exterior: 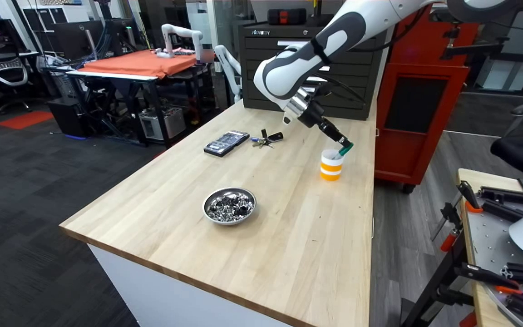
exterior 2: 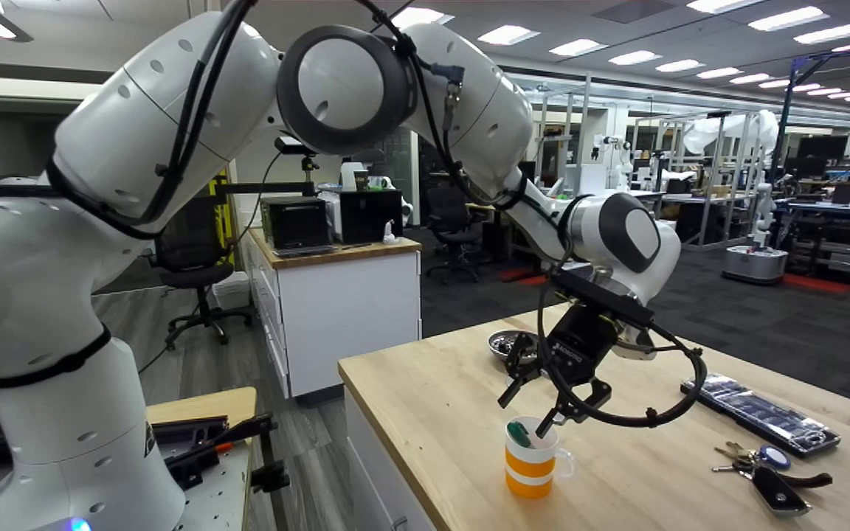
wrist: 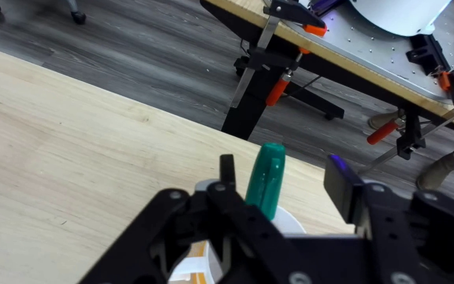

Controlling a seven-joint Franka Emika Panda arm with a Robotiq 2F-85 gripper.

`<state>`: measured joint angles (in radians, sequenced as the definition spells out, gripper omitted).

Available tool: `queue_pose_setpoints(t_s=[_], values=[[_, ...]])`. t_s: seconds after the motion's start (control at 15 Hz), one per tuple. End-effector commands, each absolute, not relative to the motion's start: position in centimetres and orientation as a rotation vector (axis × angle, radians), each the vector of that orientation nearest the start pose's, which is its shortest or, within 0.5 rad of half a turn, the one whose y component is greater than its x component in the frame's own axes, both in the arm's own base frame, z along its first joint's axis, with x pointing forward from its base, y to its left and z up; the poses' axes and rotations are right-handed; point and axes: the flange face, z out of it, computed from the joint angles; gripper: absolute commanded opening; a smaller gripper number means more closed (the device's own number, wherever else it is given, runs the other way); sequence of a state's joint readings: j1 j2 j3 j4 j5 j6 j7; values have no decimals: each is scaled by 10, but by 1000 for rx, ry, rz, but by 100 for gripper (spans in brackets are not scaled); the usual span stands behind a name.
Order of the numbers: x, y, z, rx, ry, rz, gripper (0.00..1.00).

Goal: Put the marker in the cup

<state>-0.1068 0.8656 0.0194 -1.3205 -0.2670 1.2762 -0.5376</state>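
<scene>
Green-capped, probably light, stiff and slick, the marker (exterior 2: 519,434) leans inside the cup (exterior 2: 528,472) low in an exterior view, its cap (wrist: 265,179) likely the best hold for the spread, empty gripper (wrist: 284,177).

White arm (exterior 2: 344,81), dark-grey joint rings (exterior 2: 398,81), black cables (exterior 2: 650,421); black gripper (exterior 2: 524,417), white ROBOTIQ lettering (exterior 2: 567,352), silver screws (wrist: 300,277).

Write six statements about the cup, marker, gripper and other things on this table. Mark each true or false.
1. The gripper stands open. True.
2. The marker leans inside the cup. True.
3. The marker is red at its upper end. False: it is green there.
4. The cup is solid blue. False: it has orange and white bands.
5. Keys and a bowl rest on the table. True.
6. The bowl holds the keys. False: it holds small shiny pieces.
</scene>
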Motion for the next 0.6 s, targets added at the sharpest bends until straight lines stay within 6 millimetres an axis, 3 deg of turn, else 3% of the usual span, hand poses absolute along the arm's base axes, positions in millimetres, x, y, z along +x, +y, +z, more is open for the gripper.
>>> queue_pose_setpoints(t_s=[0.0,0.13,0.47,0.53], values=[[628,-92,210,-2729,-680,1327,92],[628,-92,215,-2753,-672,1287,99],[634,-88,234,-2839,-703,1152,100],[641,-91,218,-2804,-714,1221,100]])
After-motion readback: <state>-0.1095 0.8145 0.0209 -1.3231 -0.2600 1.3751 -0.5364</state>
